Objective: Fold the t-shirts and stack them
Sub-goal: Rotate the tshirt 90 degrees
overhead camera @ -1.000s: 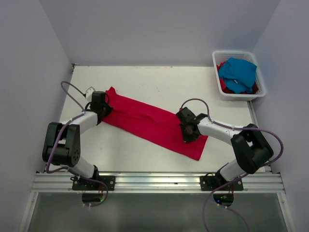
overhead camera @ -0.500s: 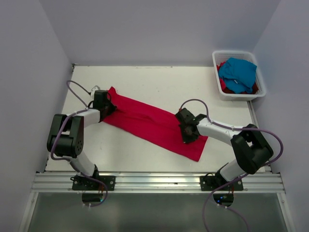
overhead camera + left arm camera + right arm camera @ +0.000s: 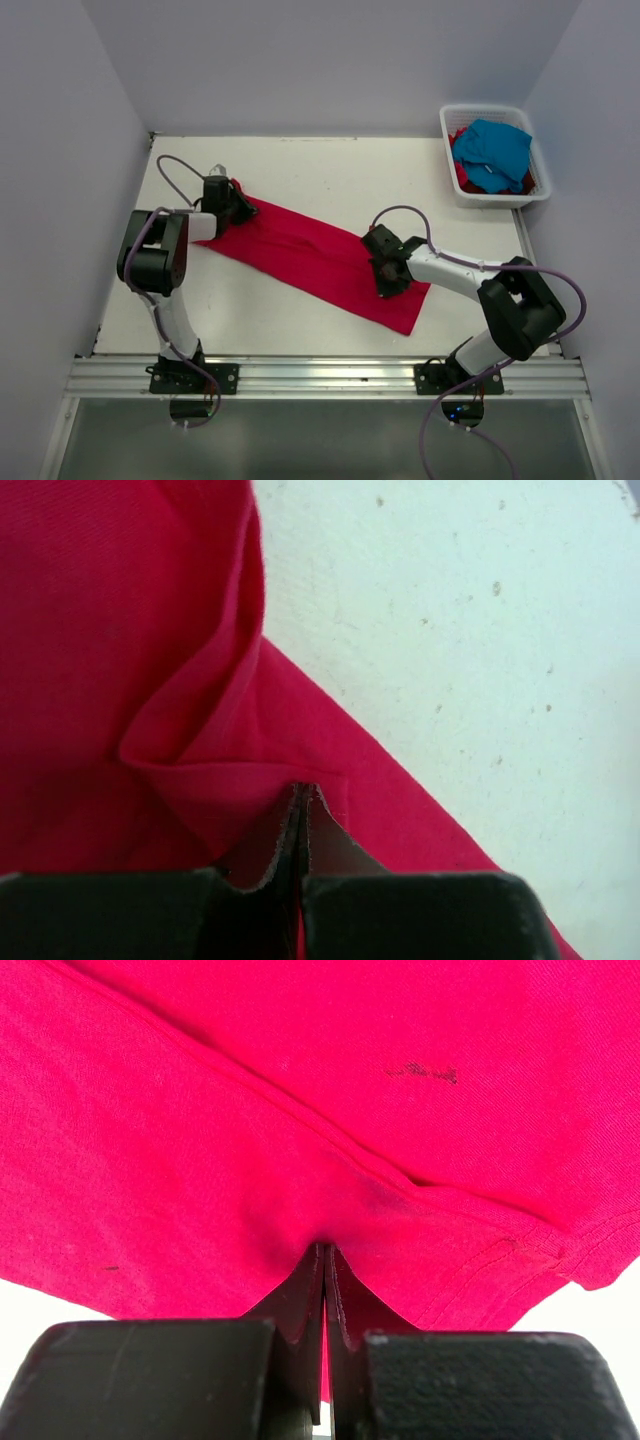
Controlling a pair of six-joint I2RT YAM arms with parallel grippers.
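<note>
Tabletop (image 3: 330, 170): red t-shirt (image 3: 300, 250) pinched between left hand (image 3: 240, 206) and right hand (image 3: 388, 281).

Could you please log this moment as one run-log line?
left gripper: shut on red t-shirt, left end | right gripper: shut on same shirt, right end | turquoise t-shirt: in basket

I see one t-shirt (image 3: 310, 255) lying flat on the table (image 3: 330, 170) as a long strip, running diagonally from far left to near right. My left gripper (image 3: 238, 203) sits at its far-left end and my right gripper (image 3: 388, 278) on its near-right end, each with cloth between its jaws. The basket (image 3: 447, 150) stands in the table's far-right corner, well apart from the strip, with other t-shirts (image 3: 492, 152) heaped in it.
</note>
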